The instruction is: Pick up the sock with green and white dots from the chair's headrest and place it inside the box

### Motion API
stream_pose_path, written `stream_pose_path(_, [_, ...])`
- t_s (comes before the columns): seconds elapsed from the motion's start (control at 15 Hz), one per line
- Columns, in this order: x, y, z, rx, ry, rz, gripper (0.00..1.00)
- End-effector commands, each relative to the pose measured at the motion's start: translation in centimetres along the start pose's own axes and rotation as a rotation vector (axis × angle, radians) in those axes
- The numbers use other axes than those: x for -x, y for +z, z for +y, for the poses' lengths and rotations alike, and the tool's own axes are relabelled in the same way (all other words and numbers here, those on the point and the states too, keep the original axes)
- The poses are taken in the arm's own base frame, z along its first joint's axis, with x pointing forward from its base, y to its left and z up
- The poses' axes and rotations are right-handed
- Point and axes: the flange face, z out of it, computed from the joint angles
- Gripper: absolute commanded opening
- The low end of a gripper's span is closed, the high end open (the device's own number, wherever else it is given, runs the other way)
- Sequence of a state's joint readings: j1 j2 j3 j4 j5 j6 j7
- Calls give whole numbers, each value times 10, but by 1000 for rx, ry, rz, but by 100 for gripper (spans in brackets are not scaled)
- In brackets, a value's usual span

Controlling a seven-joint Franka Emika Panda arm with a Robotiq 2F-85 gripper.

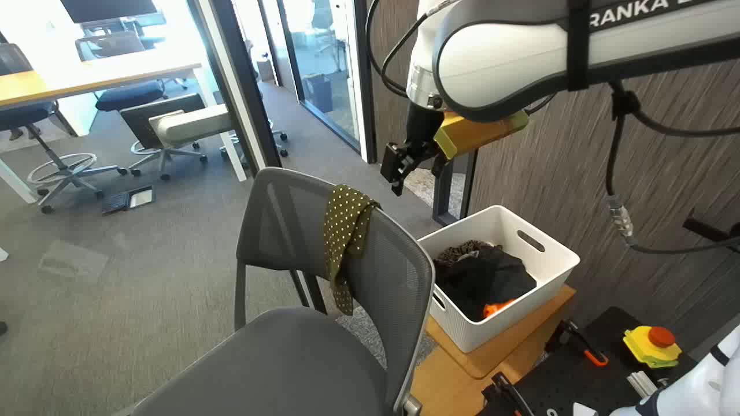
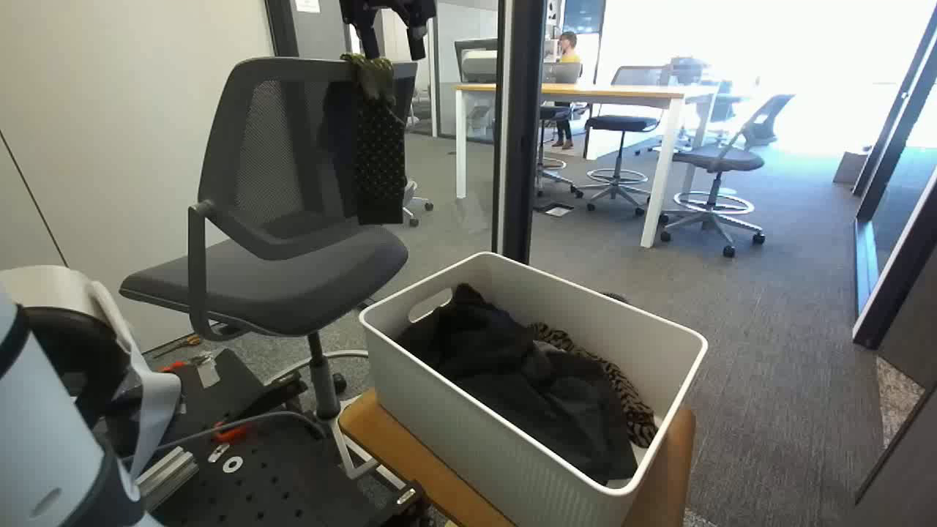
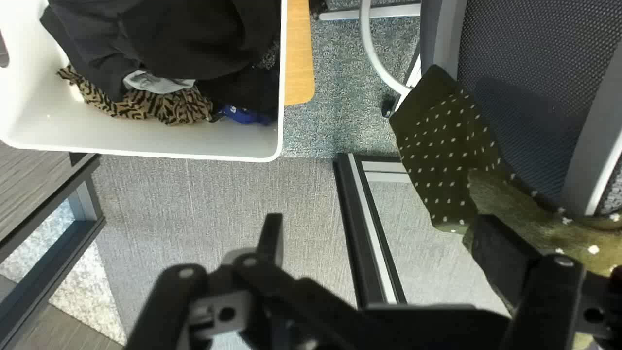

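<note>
The fingers (image 3: pixel 273 240) stand wide apart, with carpet (image 3: pixel 311 204) and a strip of dark frame (image 3: pixel 355 223) showing through the gap in the wrist view. In an exterior view the gripper (image 2: pixel 395 52) hangs over the sock (image 2: pixel 379 154), its tips near the upper fold; in the wrist view one finger overlaps the fabric, and I can't tell whether the two touch. The sock itself, limp and olive with pale dots, is slung over the headrest (image 1: pixel 295 174) of a grey chair (image 1: pixel 277 358), part of it dangling down the backrest (image 1: pixel 289 231) in both exterior views. Up from the gripper there's a yellow block (image 1: pixel 477 136), then the white arm (image 1: pixel 503 63), stretched overhead. Beside the chair the white box (image 2: pixel 439 410) sits on a wooden board (image 1: pixel 474 365). In it lie a heap of black clothes (image 2: pixel 512 373), a tiger-striped cloth (image 3: pixel 167 107), a scrap of blue (image 3: pixel 243 115) and something orange (image 1: pixel 496 307), too covered to name. Near the box there's a yellow stop button (image 1: pixel 650 345) with a red top, by a black plate (image 1: pixel 578 381). Farther off stand a long table (image 2: pixel 607 90), some swivel chairs (image 2: pixel 621 124) and a person (image 2: pixel 570 55) in yellow.
</note>
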State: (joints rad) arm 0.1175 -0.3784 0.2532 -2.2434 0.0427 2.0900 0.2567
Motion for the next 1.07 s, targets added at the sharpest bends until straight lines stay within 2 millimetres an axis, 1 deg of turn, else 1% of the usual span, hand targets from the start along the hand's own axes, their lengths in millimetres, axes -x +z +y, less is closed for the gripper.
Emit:
stream_pose_path(0.0, [-1,-3,-1,-1,0,4,100])
stream_pose_path(0.13, [-2,-9,-1,-3,-1,17,100])
stream_pose_path(0.33, [-3,-10,-1,-4,-1,19,100])
stream_pose_path(0.53, [-8,-16,-14,-13,-22,10,100])
stream_pose_path(0.8, [-10,-33,-44,-53,-60,13,100])
stream_pose_path(0.93, [-7,-41,-64,-68,-82,17,100])
stream_pose_path(1.0, [-4,-46,-78,-74,-102,17,100])
